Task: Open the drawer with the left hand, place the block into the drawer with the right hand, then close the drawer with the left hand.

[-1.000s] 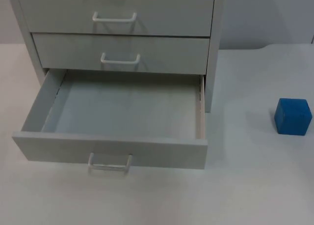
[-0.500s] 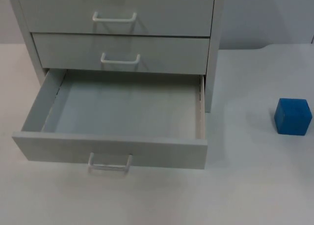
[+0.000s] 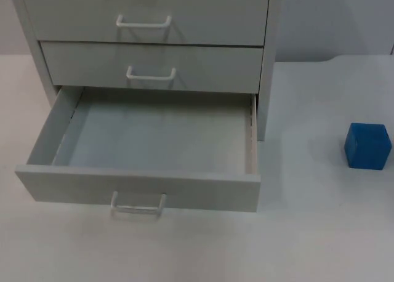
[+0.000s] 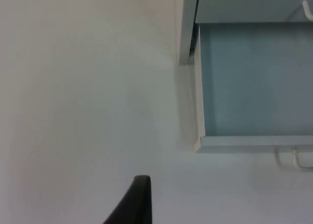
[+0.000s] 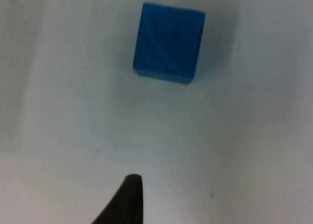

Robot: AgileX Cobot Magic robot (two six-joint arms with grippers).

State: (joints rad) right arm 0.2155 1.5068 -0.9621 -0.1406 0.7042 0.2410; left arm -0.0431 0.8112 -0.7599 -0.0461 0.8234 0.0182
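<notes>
A grey cabinet (image 3: 148, 23) with three drawers stands at the back left of the table. Its bottom drawer (image 3: 138, 188) is pulled out, and the inside (image 4: 254, 77) holds nothing. A blue block (image 3: 367, 146) rests on the white table near the right edge, well apart from the cabinet. My left gripper (image 4: 139, 199) hangs over bare table beside the open drawer's front left corner (image 4: 199, 145). Above the table, my right gripper (image 5: 127, 199) is a short way from the blue block (image 5: 168, 42) and not touching it.
The two upper drawers (image 3: 151, 66) are closed, each with a white handle. The open drawer's handle (image 3: 138, 207) juts toward the table's front. A grey partition wall (image 3: 332, 17) rises behind the table.
</notes>
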